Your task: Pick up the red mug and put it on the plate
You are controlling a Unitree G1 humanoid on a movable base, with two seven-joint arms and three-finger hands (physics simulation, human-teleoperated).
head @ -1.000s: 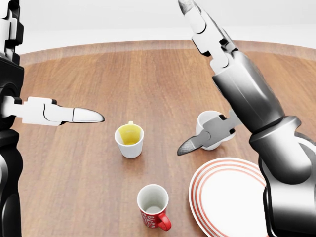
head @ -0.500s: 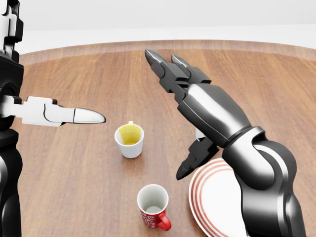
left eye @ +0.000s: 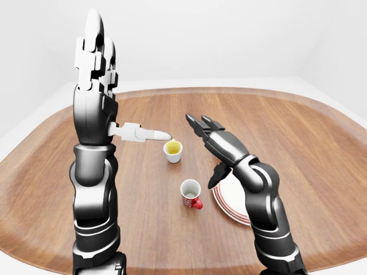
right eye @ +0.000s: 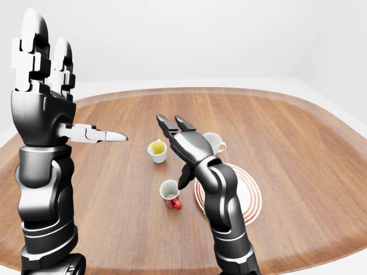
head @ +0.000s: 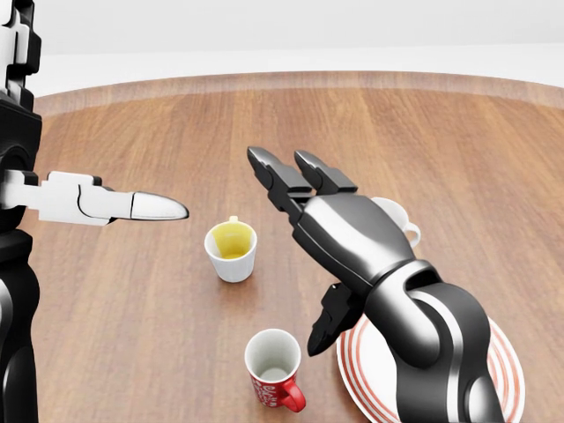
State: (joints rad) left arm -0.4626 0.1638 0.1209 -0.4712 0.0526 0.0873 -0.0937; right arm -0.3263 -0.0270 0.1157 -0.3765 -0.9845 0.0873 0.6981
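Red mug (head: 274, 371) upright; white inside, seemingly empty

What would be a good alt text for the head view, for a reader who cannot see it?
The right robot hand, fingers open, hovers over a wooden table above a red mug and a red-striped white plate. A white cup with a yellow inside stands nearby; the left robot hand is open at the left edge.

three mugs (right eye: 171, 195) (right eye: 157, 151) (right eye: 213, 142), one plate (right eye: 250, 197), two hands (right eye: 184, 137) (right eye: 40, 63).
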